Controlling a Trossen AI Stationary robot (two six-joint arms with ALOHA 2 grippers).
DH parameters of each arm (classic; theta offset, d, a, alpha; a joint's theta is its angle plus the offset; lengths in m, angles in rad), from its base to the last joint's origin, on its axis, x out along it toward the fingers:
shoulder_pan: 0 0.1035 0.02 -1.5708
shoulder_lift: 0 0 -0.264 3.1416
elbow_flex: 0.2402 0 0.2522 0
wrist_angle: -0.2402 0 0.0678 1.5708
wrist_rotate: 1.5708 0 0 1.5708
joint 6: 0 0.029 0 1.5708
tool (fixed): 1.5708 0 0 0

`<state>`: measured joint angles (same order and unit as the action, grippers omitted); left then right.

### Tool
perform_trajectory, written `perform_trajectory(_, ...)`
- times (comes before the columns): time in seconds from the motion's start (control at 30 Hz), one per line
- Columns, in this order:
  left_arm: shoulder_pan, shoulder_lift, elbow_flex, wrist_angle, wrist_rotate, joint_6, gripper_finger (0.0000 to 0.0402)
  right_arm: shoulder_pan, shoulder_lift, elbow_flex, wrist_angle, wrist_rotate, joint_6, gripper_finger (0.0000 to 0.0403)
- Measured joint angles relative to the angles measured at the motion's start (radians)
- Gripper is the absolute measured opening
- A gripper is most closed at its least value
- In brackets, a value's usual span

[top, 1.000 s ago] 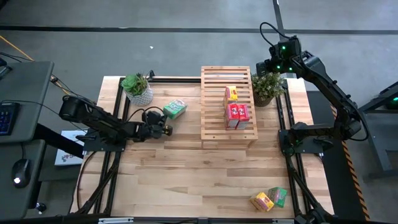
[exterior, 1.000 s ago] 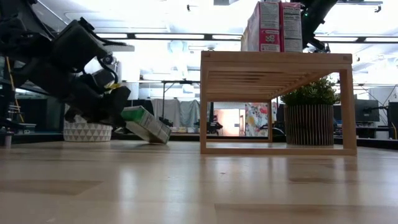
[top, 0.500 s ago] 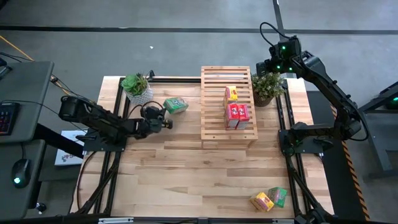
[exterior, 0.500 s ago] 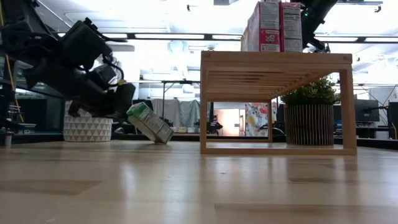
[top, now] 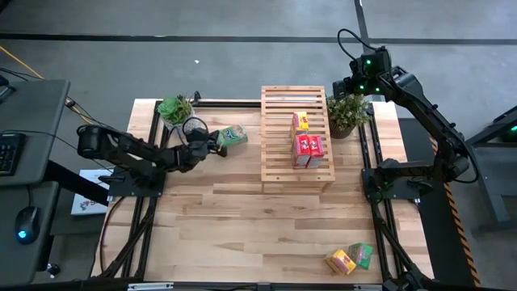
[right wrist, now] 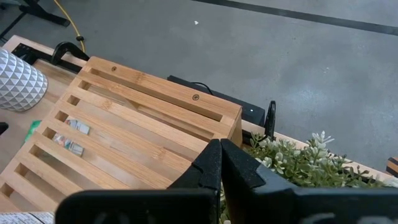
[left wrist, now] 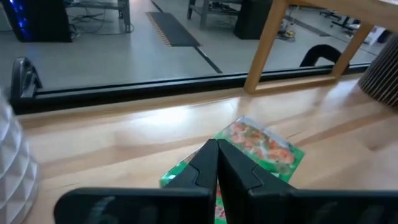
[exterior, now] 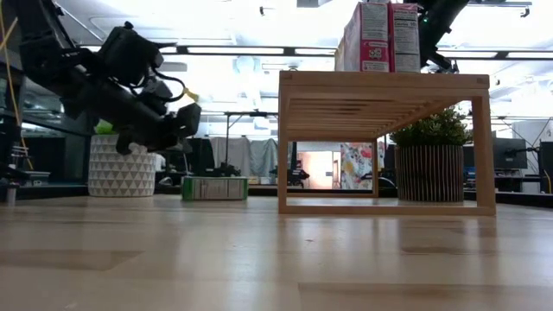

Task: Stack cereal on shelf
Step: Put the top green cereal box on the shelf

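Table (top: 242, 218): six cereal boxes (top: 308, 150), perhaps

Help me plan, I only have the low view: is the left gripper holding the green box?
Observer: No. The left gripper is shut on nothing, tips raised clear of the green box, which lies flat on the table.
Operator: What's on the shelf?
Observer: The shelf carries two red boxes and a yellow box farther back.
Operator: Other cereal?
Observer: A second yellow box and a second green box lie at the table's near right corner.
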<state>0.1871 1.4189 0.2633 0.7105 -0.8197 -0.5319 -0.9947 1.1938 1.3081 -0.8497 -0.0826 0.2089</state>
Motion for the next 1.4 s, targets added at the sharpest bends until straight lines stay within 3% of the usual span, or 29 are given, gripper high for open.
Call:
perform_trajectory(0.17,0.005,0.000,0.031,0.002,0.006,0.076,0.0000,0.000,0.000,0.000,-0.001,0.000,0.000,0.0000)
perform_trajectory(0.27,0.011,0.000,0.056,0.004,0.065,0.133,0.0000,0.000,0.000,0.000,-0.003,0.000,-0.006,0.0000)
perform_trajectory(0.37,0.061,-0.016,0.108,-0.072,0.231,0.123,0.0000,0.000,0.000,0.000,-0.003,0.000,-0.007,0.0000)
perform_trajectory(0.47,0.142,-0.015,0.205,-0.286,0.410,0.075,0.0000,0.000,0.000,0.000,-0.003,0.000,-0.007,0.0000)
perform_trajectory(0.63,0.269,0.066,0.420,-0.515,0.693,0.156,0.0000,0.000,0.000,0.000,-0.003,0.000,-0.007,0.0000)
perform_trajectory(0.87,0.346,0.309,0.675,-0.765,0.852,0.091,0.0000,0.000,0.000,0.000,-0.018,-0.027,-0.006,0.0000)
perform_trajectory(1.13,0.283,0.361,0.732,-0.830,0.824,0.067,0.0000,0.000,0.000,0.000,-0.032,-0.030,-0.008,0.0000)
perform_trajectory(1.3,0.228,0.328,0.731,-0.936,0.698,0.054,0.0000,0.000,0.000,0.000,-0.030,-0.030,-0.011,0.0000)
perform_trajectory(1.4,0.187,0.286,0.731,-0.980,0.680,0.049,0.0000,0.000,0.000,0.000,-0.031,-0.030,-0.011,0.0000)
